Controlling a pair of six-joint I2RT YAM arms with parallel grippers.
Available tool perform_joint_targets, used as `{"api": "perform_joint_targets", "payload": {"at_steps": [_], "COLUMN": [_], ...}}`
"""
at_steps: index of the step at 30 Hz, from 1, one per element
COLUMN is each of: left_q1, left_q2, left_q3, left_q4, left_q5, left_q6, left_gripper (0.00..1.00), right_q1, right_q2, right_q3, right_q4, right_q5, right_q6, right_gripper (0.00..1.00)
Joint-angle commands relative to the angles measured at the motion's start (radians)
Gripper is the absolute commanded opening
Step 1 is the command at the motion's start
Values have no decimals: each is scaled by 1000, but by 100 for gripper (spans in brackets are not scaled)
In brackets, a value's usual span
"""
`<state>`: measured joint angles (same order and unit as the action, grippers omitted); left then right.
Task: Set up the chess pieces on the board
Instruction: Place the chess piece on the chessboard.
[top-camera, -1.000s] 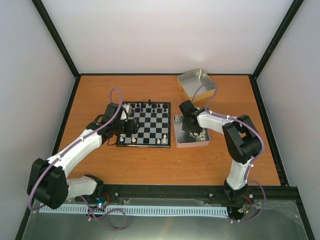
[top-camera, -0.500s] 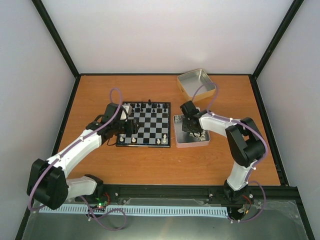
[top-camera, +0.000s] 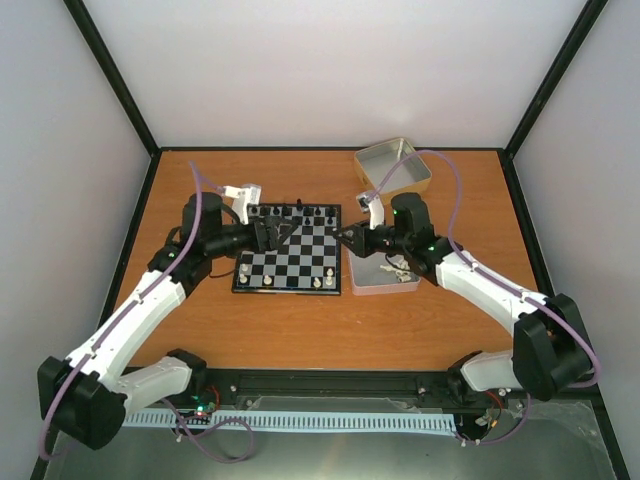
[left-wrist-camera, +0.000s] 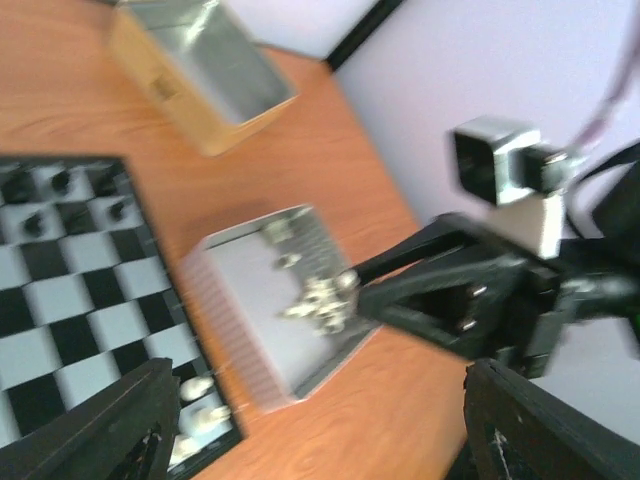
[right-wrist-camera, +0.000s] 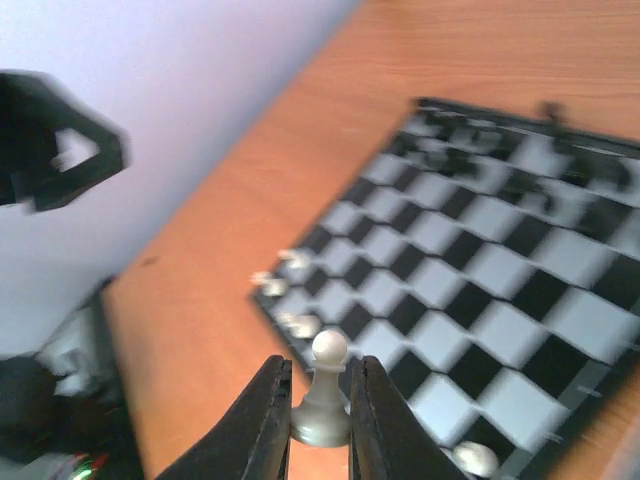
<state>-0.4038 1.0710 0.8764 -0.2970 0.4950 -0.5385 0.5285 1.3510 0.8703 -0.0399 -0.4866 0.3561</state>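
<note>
The board (top-camera: 290, 258) lies mid-table, black pieces (top-camera: 296, 212) along its far rows and a few white chess pieces (top-camera: 316, 283) on its near rows. My right gripper (top-camera: 345, 237) hovers at the board's right edge. In the right wrist view the gripper (right-wrist-camera: 320, 372) is shut on an upright white pawn (right-wrist-camera: 322, 412), above the board (right-wrist-camera: 480, 270). My left gripper (top-camera: 276, 235) hangs over the board's far left part. Its fingers (left-wrist-camera: 125, 425) stand wide apart with nothing between them. More white pieces (left-wrist-camera: 315, 300) lie heaped in the near tin (top-camera: 383, 281).
A second, empty metal tin (top-camera: 393, 168) stands tilted at the back right. Black frame posts and white walls close in the orange table (top-camera: 300, 330) on three sides. The right arm (left-wrist-camera: 470, 295) shows close in front of the left wrist camera.
The right gripper shut on a pawn in the near tin, lifted it and swung left to the board's edge. The left gripper rose off the board's left side, turned right and opened wider.
</note>
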Motion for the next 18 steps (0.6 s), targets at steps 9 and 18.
{"api": "perform_joint_targets", "payload": {"at_steps": [9, 18], "left_q1": [6, 6], "left_q2": [-26, 4], "left_q3": [-66, -48], "left_q4": [397, 322], "left_q5": [438, 522], "left_q6": [-274, -335], "left_gripper": [78, 60], "right_q1": [50, 65], "right_q2": [-30, -11], "right_q3": [6, 67], "right_q4": [322, 244], "right_q5": [-578, -601], "right_q6": [76, -8], "right_gripper": [14, 15]}}
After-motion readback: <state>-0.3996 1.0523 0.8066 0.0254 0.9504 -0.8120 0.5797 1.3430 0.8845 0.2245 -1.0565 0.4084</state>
